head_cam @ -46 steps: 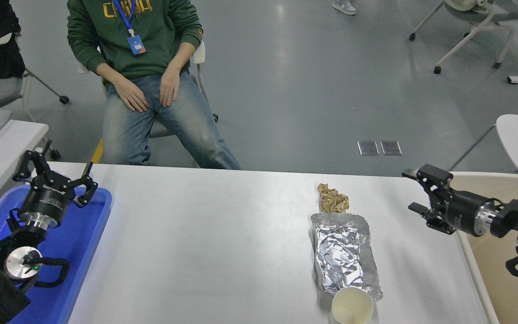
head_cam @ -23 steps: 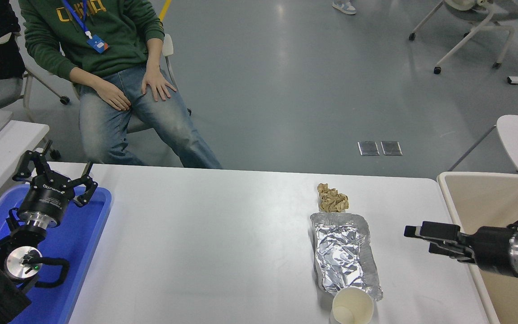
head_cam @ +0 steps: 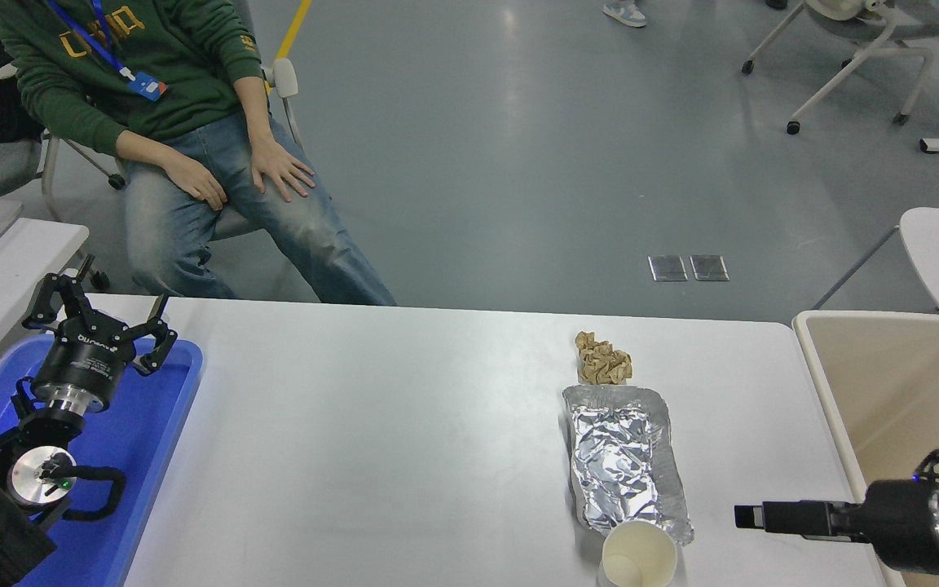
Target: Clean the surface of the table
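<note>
The white table surface (head_cam: 372,440) fills the middle of the view. On its right half lie a crumpled brown paper wad (head_cam: 602,363), a flattened foil container (head_cam: 626,461) just in front of it, and a white paper cup (head_cam: 638,558) at the front edge, touching the foil's near end. My right gripper (head_cam: 751,516) comes in low from the right edge, points left, and hovers to the right of the cup, apart from it; it is seen edge-on. My left gripper (head_cam: 99,326) is parked open and empty over the blue tray.
A blue plastic tray (head_cam: 156,440) sits at the table's left end. A beige bin (head_cam: 885,383) stands off the right end. A person in a green hoodie (head_cam: 217,155) sits on a chair beyond the far left edge.
My right gripper has moved from beside the bin's far left rim down toward the table's front edge, near the cup. The person has rolled to the left. The items on the table have not moved.
</note>
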